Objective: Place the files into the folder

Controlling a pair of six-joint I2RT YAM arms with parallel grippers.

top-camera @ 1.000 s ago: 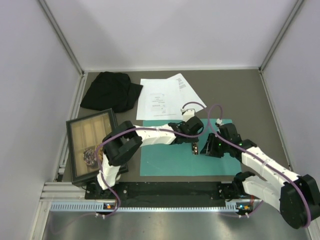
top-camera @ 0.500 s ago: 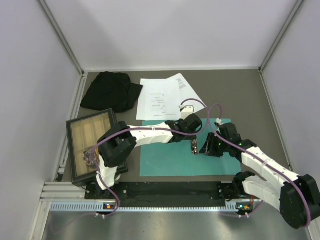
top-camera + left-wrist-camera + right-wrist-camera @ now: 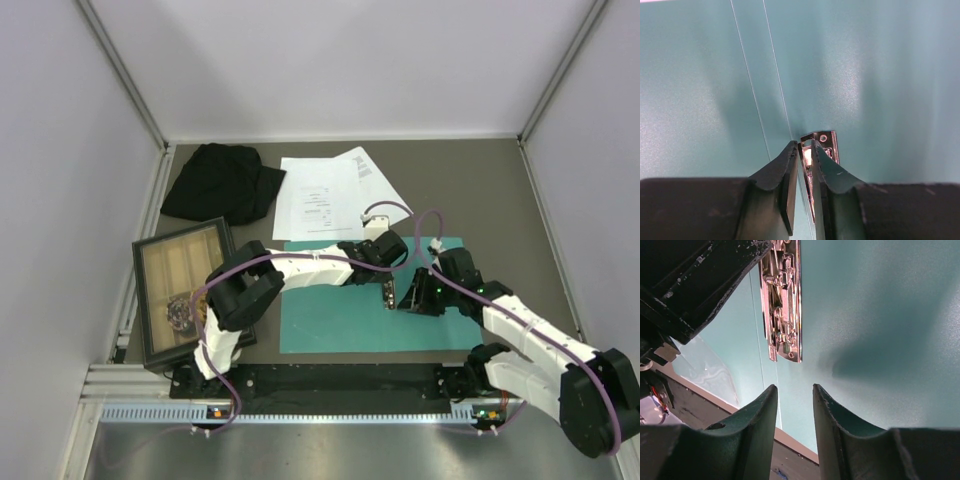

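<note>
Overhead, table (image 3: 480, 190): dark grey, with pale walls (image 3: 340, 70) on 3 sides and a metal rail (image 3: 300, 412) along the near edge.
Folder (image 3: 330, 330): teal, lying flat at near centre, both arms reaching over it.
Files (image 3: 320, 200): white overlapping sheets just beyond the folder's far edge.
Edges: black cloth (image 3: 220, 182) in the far-left corner; dark-framed tray (image 3: 141, 300) against the left wall, just beside the folder's left edge.
Open room: bare table runs from the folder's right edge to the right wall.
Grippers: left gripper (image 3: 388, 297) and right gripper (image 3: 407, 300) are close together over the folder's middle.
Left wrist: fingers (image 3: 785, 175) pinch the end of a chrome clip (image 3: 824, 141) on the teal card.
Right wrist: fingers (image 3: 760, 420) slightly parted, holding nothing, with the clip just ahead.
</note>
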